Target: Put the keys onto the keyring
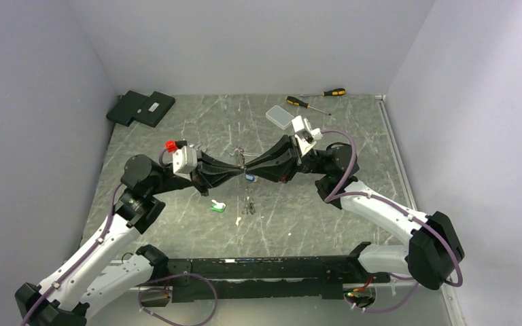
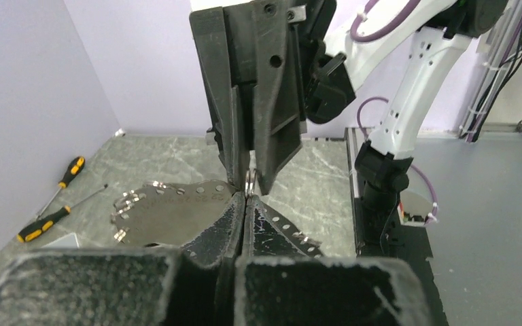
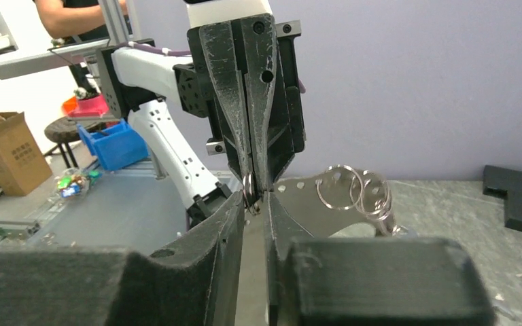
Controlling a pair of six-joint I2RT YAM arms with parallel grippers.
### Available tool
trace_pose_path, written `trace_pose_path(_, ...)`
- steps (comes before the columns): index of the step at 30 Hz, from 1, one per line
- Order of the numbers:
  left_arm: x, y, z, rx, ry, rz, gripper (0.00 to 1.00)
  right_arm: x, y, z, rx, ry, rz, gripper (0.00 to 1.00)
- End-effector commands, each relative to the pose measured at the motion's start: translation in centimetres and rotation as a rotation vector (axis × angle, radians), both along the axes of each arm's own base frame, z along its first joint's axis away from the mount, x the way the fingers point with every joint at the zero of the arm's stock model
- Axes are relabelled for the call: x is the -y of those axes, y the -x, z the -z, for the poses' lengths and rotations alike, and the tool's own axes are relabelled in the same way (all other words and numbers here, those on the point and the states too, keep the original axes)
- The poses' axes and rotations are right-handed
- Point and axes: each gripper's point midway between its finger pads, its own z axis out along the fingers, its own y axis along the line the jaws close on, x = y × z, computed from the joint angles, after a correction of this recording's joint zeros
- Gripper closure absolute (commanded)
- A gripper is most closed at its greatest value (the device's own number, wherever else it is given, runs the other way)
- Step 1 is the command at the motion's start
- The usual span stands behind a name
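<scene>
Here, over the middle of the table (image 1: pixel 177 129), the two grippers meet tip to tip. The left gripper (image 2: pixel 245 201) is clamped tight on the small metal keyring (image 3: pixel 249 189). The right gripper (image 3: pixel 255 204) has its jaws a sliver apart at the same ring, and I cannot tell whether they pinch it. From the ring, a blue-tagged key (image 1: pixel 250 178) sits close at 6 o'clock, metal rings and clips farther at 6, and a green-tagged key (image 1: pixel 217 206) at 7
</scene>
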Motion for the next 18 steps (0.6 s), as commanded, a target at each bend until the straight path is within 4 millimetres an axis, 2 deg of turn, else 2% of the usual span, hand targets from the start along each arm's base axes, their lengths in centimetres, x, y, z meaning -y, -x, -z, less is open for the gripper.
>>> trace_pose_path(1,0.0,-0.6,0.8,-0.026,-0.086,-0.022,1.00,0.2,0.5,-0.7,0.065,-0.004,0.017,0.73)
trace_pose_path(3,-0.3,-1.0,1.1,-0.027,-0.123,-0.050,1.00,0.2,0.1,0.2,0.081,0.045,0.054,0.66)
trace_pose_path(5,-0.6,-1.4,1.7,-0.026,-0.182,-0.074,1.00,0.2,-0.5,2.1,0.074,0.140,0.089,0.65)
trace_pose_path(8,-0.7,-1.5,2.2,-0.034,-0.270,-0.069,1.00,0.5,-1.0,3.6,0.097,0.228,0.134,0.65)
trace_pose_path(12,-0.9,-1.5,2.7,-0.039,-0.335,-0.056,1.00,0.7,-1.6,4.4,0.115,0.287,0.177,0.65)
trace_pose_path(18,-0.7,-1.3,3.3,-0.054,-0.360,-0.028,1.00,0.4,-1.8,4.4,0.125,0.294,0.182,0.65)
